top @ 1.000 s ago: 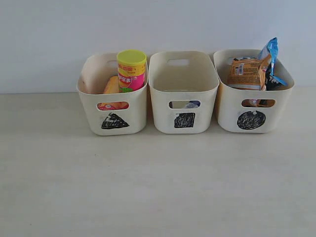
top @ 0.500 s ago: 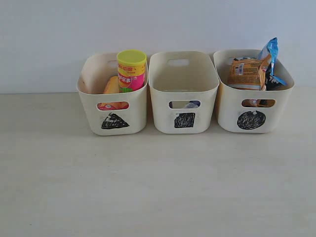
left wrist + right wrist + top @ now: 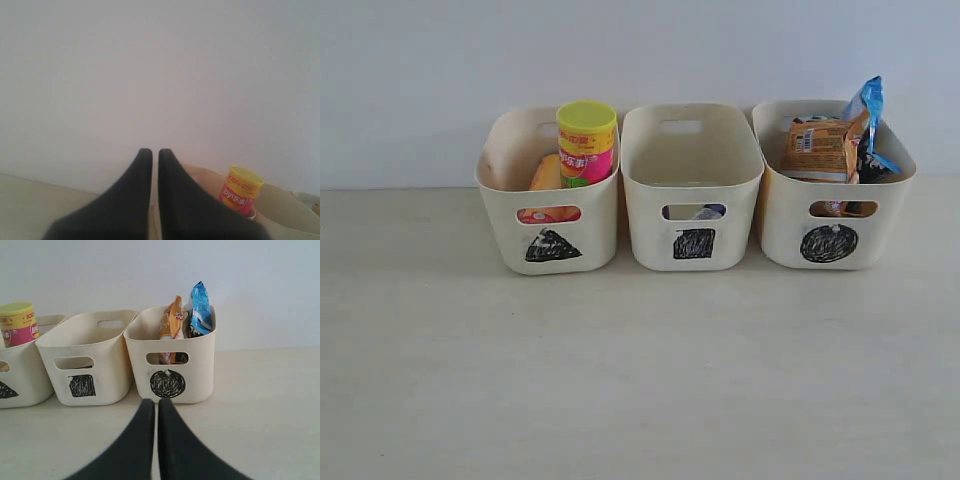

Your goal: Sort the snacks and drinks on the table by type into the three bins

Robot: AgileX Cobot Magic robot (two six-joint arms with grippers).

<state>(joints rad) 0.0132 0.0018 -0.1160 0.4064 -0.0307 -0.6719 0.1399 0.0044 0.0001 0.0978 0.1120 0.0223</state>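
Along the table's point(image 3: 640, 380) far edge the upright canister point(image 3: 586, 143) stands in the triangle bin point(image 3: 500, 215) and the crinkly bags point(image 3: 818, 148) in the circle bin point(image 3: 780, 230), dead ahead of our right gripper point(image 3: 156, 402), which like our left gripper point(image 3: 155, 152) hangs empty, fingers pressed together.

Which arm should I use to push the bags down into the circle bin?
Right. The right gripper, shut, points straight at the circle bin; the left gripper faces the triangle bin.

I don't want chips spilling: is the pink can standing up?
Standing up. The magenta canister sits upright in the triangle bin, its yellow lid level above the rim.
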